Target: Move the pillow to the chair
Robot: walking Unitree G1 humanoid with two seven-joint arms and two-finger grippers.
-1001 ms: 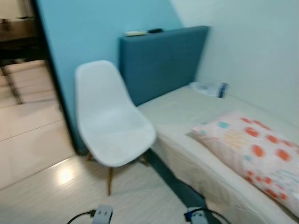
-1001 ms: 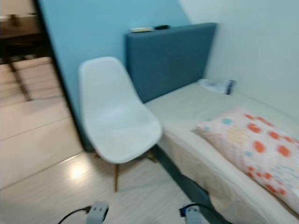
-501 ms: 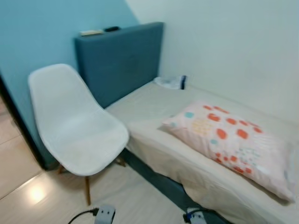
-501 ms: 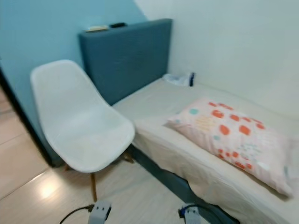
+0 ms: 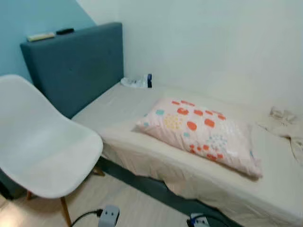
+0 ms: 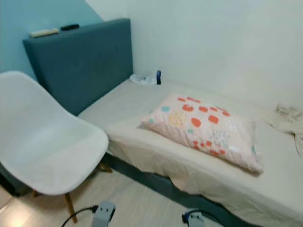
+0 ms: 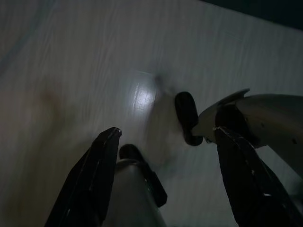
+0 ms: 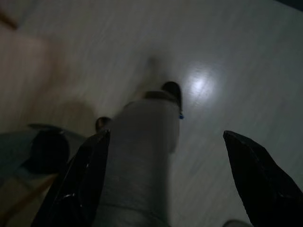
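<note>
A pale pink pillow [image 5: 199,135] with orange and teal dots lies flat on the cream bed [image 5: 123,106], near its front edge. The white shell chair [image 5: 42,151] on wooden legs stands on the floor to the left, beside the bed's head end, its seat bare. Both arms hang low in front of me, well short of the pillow. My left gripper [image 7: 165,132] is open over the pale wood floor. My right gripper [image 8: 166,137] is open too, with nothing between its fingers.
A dark blue headboard [image 5: 71,71] carries a remote and a flat item on top. A clear plastic wrapper [image 5: 138,82] with a dark blue end lies at the bed's head. Crumpled cloth [image 5: 284,118] lies at the right. A white wall runs behind the bed.
The camera has swung to the right: the chair has slid to the picture's left edge and the pillow now sits near the middle. The doorway has left the view. Nothing itself has moved.
</note>
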